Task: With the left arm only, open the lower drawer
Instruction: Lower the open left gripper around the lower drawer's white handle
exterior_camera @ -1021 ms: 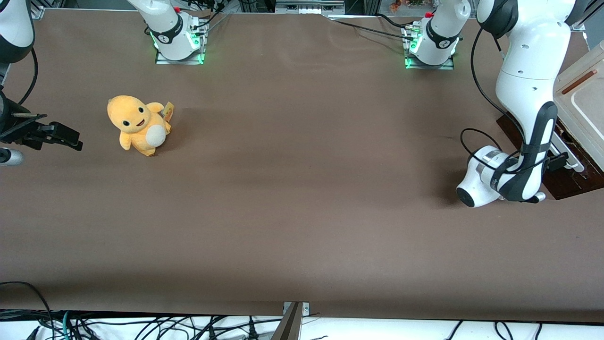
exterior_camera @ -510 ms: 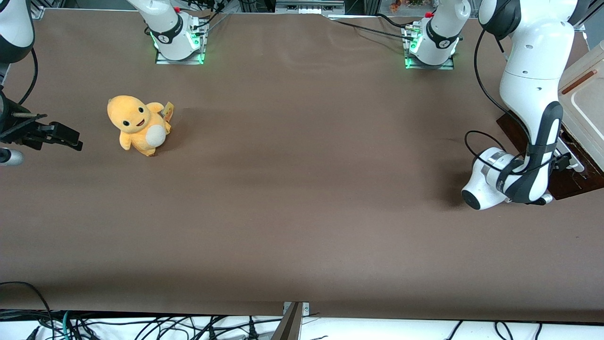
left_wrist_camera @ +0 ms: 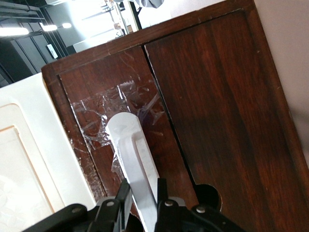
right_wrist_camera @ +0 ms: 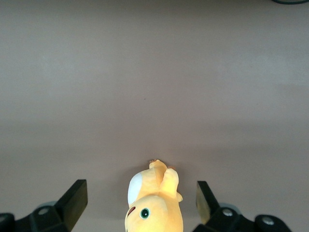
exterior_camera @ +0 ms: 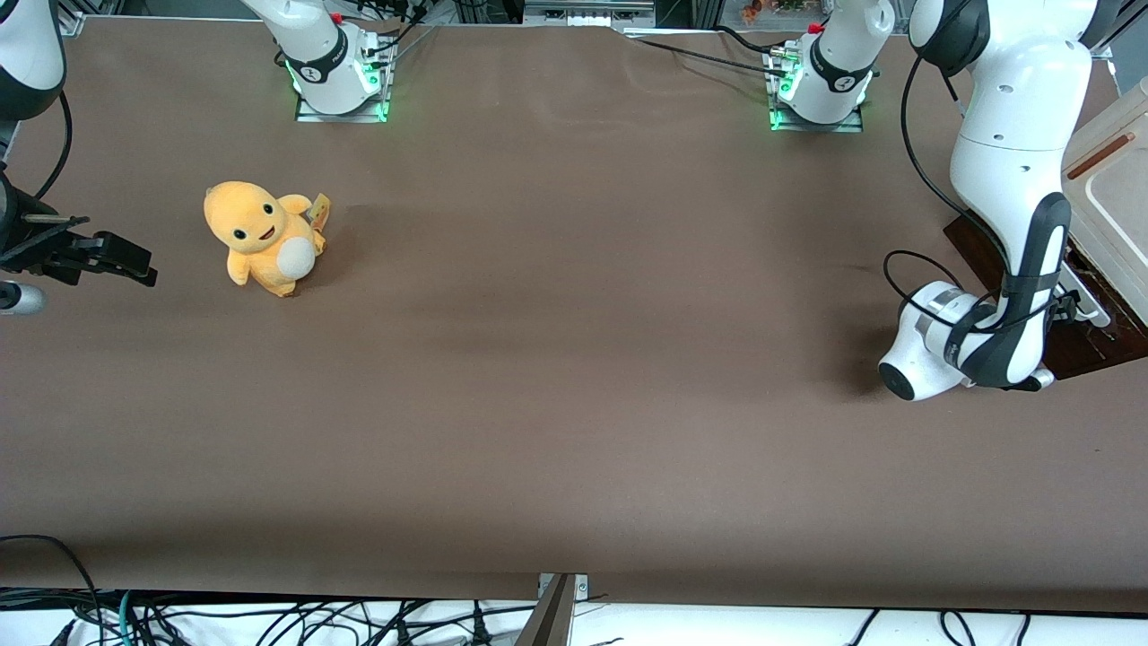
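The left arm (exterior_camera: 1004, 170) reached down at the working arm's end of the brown bench (exterior_camera: 556, 404), its wrist bent low in front of the small cabinet (exterior_camera: 1108, 179) that stood at about 3 o'clock in the front view. The cabinet's beige top panel (exterior_camera: 1112, 193) showed there, with dark brown wood below it at the arm's elbow.

In the left wrist view the tool (left_wrist_camera: 143, 205) sat closed on the white bar handle (left_wrist_camera: 133, 159), one black finger (left_wrist_camera: 122, 193) pressed to one side of the bar and the other finger (left_wrist_camera: 161, 191) to the other, so the tool held the handle in a narrow grip. The handle was fixed to the lower drawer (left_wrist_camera: 120, 130), a dark brown wooden front with scuffed clear tape (left_wrist_camera: 120, 113) under the handle's rounded end. A seam separated this front from the neighbouring dark wood panel (left_wrist_camera: 227, 106), which carried a round cut-out at its edge. How far the drawer stood out from the cabinet could not be judged from these views.

Well apart, toward the parked arm's end of the bench at about 9 o'clock in the front view, a yellow plush toy (exterior_camera: 260, 235) lay on the brown cloth.
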Robot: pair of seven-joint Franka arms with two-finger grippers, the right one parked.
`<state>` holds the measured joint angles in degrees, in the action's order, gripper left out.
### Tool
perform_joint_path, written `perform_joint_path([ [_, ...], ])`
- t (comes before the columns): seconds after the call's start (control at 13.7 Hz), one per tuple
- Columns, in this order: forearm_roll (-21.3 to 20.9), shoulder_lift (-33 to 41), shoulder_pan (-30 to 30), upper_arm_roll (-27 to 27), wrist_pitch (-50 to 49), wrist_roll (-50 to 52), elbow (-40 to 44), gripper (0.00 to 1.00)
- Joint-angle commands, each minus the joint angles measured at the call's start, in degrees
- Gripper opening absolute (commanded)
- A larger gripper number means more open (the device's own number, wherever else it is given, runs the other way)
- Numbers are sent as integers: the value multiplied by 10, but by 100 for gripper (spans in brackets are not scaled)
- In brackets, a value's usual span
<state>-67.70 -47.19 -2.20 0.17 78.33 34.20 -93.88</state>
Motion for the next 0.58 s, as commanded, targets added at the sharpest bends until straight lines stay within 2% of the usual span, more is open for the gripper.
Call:
perform_joint_path([
  [0.0,-13,-9,4,-4,-2,-22,12,16],
  [0.51,-3,-11,19,-8,-5,-21,20,13],
])
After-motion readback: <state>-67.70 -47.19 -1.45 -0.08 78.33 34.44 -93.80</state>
